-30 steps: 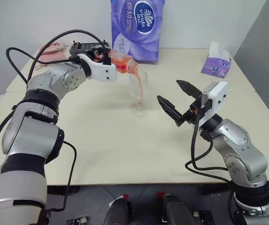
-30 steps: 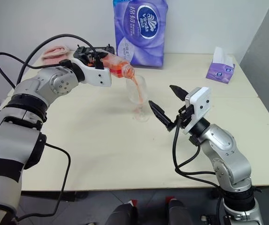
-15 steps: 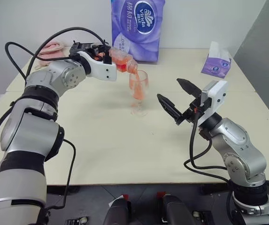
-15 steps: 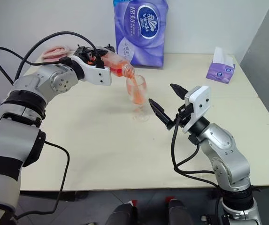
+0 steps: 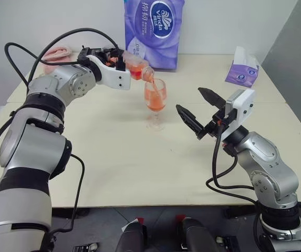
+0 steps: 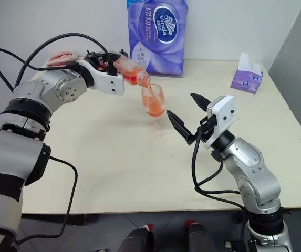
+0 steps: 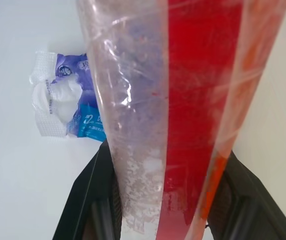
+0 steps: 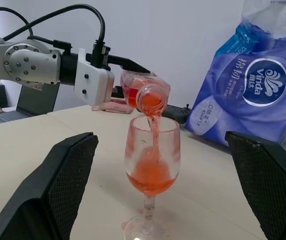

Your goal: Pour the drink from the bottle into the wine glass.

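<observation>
The left end effector point(image 6: 120, 67) is clamped on the bottle point(image 6: 131, 72), holding it tipped with the open mouth lower than the base and sitting just above the rim of the wine glass point(image 6: 154, 107), so the drink point(image 8: 151, 176) runs out in a thin stream straight into the bowl rather than onto the counter point(image 5: 139, 163). The grip is on the body of the bottle, well back from the mouth, which leaves the neck free over the glass; in the left wrist view the bottle point(image 7: 177, 110) runs up between the 2 black fingers point(image 7: 85, 200), its inside wet with red. The glass stands upright on its foot near the middle of the counter, its bowl about 1 third full in the right wrist view, and a pinkish wet mark shows around the foot, which may be a small spill. The right end effector point(image 5: 198, 111) hangs just beside the glass on the robot's right with its fingers spread wide and nothing between them, probably placed there to steady or catch the glass if it tips. A purple pack of tissue rolls point(image 5: 153, 32) stands behind the glass.
</observation>
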You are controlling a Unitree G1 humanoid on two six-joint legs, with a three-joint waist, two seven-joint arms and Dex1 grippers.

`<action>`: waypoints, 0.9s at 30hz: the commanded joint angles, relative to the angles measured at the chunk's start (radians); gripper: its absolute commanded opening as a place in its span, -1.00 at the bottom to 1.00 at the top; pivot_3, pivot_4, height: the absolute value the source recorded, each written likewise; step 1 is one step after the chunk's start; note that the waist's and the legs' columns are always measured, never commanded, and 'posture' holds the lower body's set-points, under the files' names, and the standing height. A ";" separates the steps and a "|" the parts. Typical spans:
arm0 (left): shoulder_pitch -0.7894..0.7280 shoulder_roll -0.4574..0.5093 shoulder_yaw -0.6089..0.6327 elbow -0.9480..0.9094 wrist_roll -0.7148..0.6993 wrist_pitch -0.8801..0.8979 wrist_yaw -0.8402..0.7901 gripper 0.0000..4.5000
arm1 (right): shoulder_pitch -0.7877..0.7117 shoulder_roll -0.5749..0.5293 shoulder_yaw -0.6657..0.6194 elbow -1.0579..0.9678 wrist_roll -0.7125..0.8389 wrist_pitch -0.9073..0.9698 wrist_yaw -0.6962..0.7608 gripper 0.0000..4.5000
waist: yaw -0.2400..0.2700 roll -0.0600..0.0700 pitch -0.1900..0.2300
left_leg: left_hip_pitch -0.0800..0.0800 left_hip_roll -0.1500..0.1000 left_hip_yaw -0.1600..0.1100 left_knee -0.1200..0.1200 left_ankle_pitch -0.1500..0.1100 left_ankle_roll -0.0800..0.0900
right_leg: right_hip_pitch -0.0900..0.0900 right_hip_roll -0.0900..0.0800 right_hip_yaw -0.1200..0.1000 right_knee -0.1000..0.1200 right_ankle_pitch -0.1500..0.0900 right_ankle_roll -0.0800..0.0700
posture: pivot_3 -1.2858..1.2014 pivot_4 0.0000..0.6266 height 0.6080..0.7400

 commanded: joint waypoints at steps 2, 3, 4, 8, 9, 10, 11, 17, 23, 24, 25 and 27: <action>-0.061 0.022 0.007 -0.011 -0.006 0.007 0.019 -0.24 | -0.012 -0.001 -0.021 -0.029 0.006 -0.005 -0.001 1.00 | 0.000 0.000 0.000 | 0.000 0.000 0.000 0.000 0.000 0.000 | 0.000 0.000 0.000 0.000 0.000 0.000 | 0.03 -0.52 1.00; -0.061 0.022 0.007 -0.012 -0.006 0.006 0.019 -0.24 | -0.012 -0.001 -0.020 -0.031 0.006 -0.003 -0.001 1.00 | 0.000 0.000 0.000 | 0.000 0.000 0.000 0.000 0.000 0.000 | 0.000 0.000 0.000 0.000 0.000 0.000 | 0.03 -0.52 1.00; -0.061 0.022 0.007 -0.013 -0.006 0.006 0.018 -0.24 | -0.013 -0.001 -0.019 -0.034 0.006 -0.001 -0.002 1.00 | 0.000 0.000 0.000 | 0.000 0.000 0.000 0.000 0.000 0.000 | 0.000 0.000 0.000 0.000 0.000 0.000 | 0.03 -0.52 1.00; -0.061 0.020 0.007 -0.014 -0.008 0.004 0.017 -0.24 | -0.018 -0.002 -0.018 -0.043 0.009 0.011 -0.008 1.00 | 0.000 0.000 0.000 | 0.000 0.000 0.000 0.000 0.000 0.000 | 0.000 0.000 0.000 0.000 0.000 0.000 | 0.03 -0.52 1.00; -0.062 0.019 0.007 -0.014 -0.009 0.005 0.016 -0.24 | -0.020 -0.002 -0.018 -0.043 0.009 0.013 -0.009 1.00 | 0.000 0.000 0.000 | 0.000 0.000 0.000 0.000 0.000 0.000 | 0.000 0.000 0.000 0.000 0.000 0.000 | 0.03 -0.52 1.00; -0.063 0.017 0.008 -0.014 -0.010 0.005 0.015 -0.24 | -0.021 -0.003 -0.019 -0.043 0.009 0.015 -0.009 1.00 | 0.000 0.000 0.000 | 0.000 0.000 0.000 0.000 0.000 0.000 | 0.000 0.000 0.000 0.000 0.000 0.000 | 0.03 -0.52 1.00; -0.063 0.015 0.011 -0.014 -0.015 0.005 0.011 -0.24 | -0.023 -0.003 -0.018 -0.043 0.007 0.016 -0.009 1.00 | 0.000 0.000 0.000 | 0.000 0.000 0.000 0.000 0.000 0.000 | 0.000 0.000 0.000 0.000 0.000 0.000 | 0.03 -0.52 1.00; -0.054 -0.005 0.050 -0.017 -0.073 -0.003 -0.035 -0.24 | -0.012 -0.002 -0.017 -0.050 0.006 0.019 -0.008 1.00 | 0.000 0.000 0.000 | 0.000 0.000 0.000 0.000 0.000 0.000 | 0.000 0.000 0.000 0.000 0.000 0.000 | 0.03 -0.52 1.00; -0.011 -0.035 0.132 -0.030 -0.204 -0.007 -0.138 -0.24 | 0.010 -0.003 -0.016 -0.054 0.001 0.011 -0.005 1.00 | 0.000 0.000 0.000 | 0.000 0.000 0.000 0.000 0.000 0.000 | 0.000 0.000 0.000 0.000 0.000 0.000 | 0.03 -0.52 1.00; -0.006 -0.036 0.138 -0.034 -0.214 -0.007 -0.148 -0.24 | 0.011 -0.003 -0.016 -0.056 0.001 0.012 -0.005 1.00 | -0.001 0.000 0.000 | 0.000 0.000 0.000 0.000 0.000 0.000 | 0.000 0.000 0.000 0.000 0.000 0.000 | 0.03 -0.52 1.00; 0.004 -0.038 0.150 -0.040 -0.231 -0.007 -0.159 -0.24 | 0.012 -0.004 -0.015 -0.057 0.002 0.012 -0.003 1.00 | -0.002 0.000 0.000 | 0.000 0.000 0.000 0.000 0.000 0.000 | 0.000 0.000 0.000 0.001 0.000 0.000 | 0.03 -0.52 1.00; 0.031 -0.044 0.185 -0.051 -0.283 -0.007 -0.196 -0.24 | 0.013 -0.007 -0.014 -0.058 0.003 0.013 0.002 1.00 | -0.003 0.000 0.000 | 0.000 0.000 0.000 0.000 0.000 0.000 | 0.000 0.000 0.000 0.001 0.000 0.000 | 0.03 -0.52 1.00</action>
